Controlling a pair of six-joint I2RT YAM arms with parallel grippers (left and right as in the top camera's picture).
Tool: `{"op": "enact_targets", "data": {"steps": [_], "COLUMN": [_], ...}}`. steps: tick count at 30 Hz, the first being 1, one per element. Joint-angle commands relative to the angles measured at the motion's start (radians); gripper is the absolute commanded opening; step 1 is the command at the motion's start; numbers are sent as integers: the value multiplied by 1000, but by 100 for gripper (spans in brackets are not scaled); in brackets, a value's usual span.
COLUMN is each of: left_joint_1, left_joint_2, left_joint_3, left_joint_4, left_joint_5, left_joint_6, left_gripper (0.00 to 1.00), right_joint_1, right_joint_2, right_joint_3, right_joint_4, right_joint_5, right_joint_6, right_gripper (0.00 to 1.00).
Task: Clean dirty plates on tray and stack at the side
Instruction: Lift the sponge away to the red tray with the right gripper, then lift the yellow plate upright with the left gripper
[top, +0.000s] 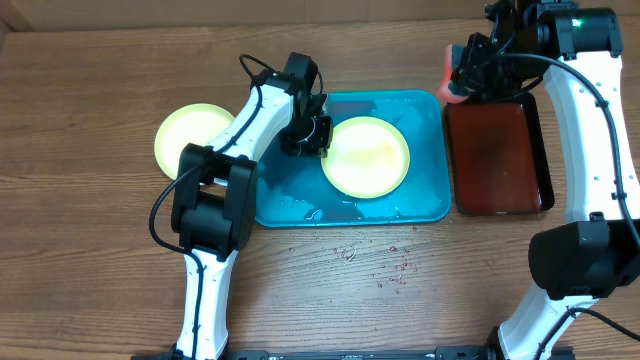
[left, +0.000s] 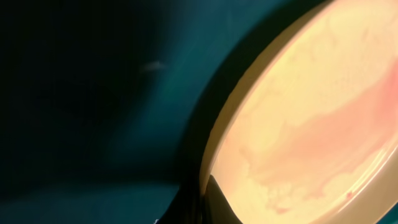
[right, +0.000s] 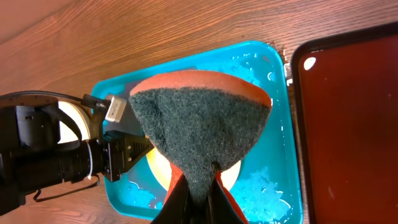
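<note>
A pale yellow-green plate (top: 366, 156) with faint red smears lies in the teal tray (top: 430, 110). My left gripper (top: 308, 135) is shut on its left rim; in the left wrist view the fingers (left: 202, 199) pinch the plate's edge (left: 311, 124) over the tray (left: 93, 93). A second yellow-green plate (top: 185, 135) sits on the table left of the tray. My right gripper (top: 462, 75) is shut on a red sponge with a dark green scouring face (right: 199, 124), held above the tray's far right corner. No pale blue-white plate is in view.
A dark red tray with a black rim (top: 498, 155) stands right of the teal tray. Water pools in the teal tray (right: 261, 193), and drops lie on the wood in front of it (top: 390, 265). My left arm (right: 50, 155) reaches over the tray's left side.
</note>
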Motion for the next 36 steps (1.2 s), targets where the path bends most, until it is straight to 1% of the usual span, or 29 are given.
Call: {"op": "enact_targets", "data": {"steps": [1,5,8,12,17,18,19,20,26,28,36], "left_joint_1": [27,38,33,8,-67,-88,-128,-150,-281,-303,-323], "left_joint_2": [4,-21,-66,-159,-237,-242,-243,-242,-242,-242,-242], "left_joint_3": [113,284,370,394,393,393,393,392,327,296,192], "left_joint_4": [-83,-227,-277,-282,-295,-299,-314,-324,-350,-354,-393], "left_joint_5": [-91,-256,-372,-535,-849,-917,-1034,-1096,-1388,-1415,-1405], "left_joint_6": [37,84,104,106,94,87,59,37,-130,-166,-328], "left_gripper": [4,4,4,4,4,4,4,4,4,4,4], "right_joint_1": [-5,-5,-5,-5,-4,-4,-6,-7,-6,-6,-6], "right_joint_2": [-8,-8,-8,-8,-8,-8,-8,-8,-8,-8,-8], "right_joint_3": [5,-2,-7,-7,-7,-7,-7,-7,-7,-7,-7], "right_joint_4": [-7,-13,-13,-13,-16,-16,-16,-16,-16,-16,-12], "right_joint_5": [10,13,13,13,60,62,62,62,91,106,111], "right_joint_6": [-7,-7,-7,-7,-7,-7,-7,-7,-7,-6,-2], "right_gripper": [4,4,4,4,4,4,5,4,6,7,6]}}
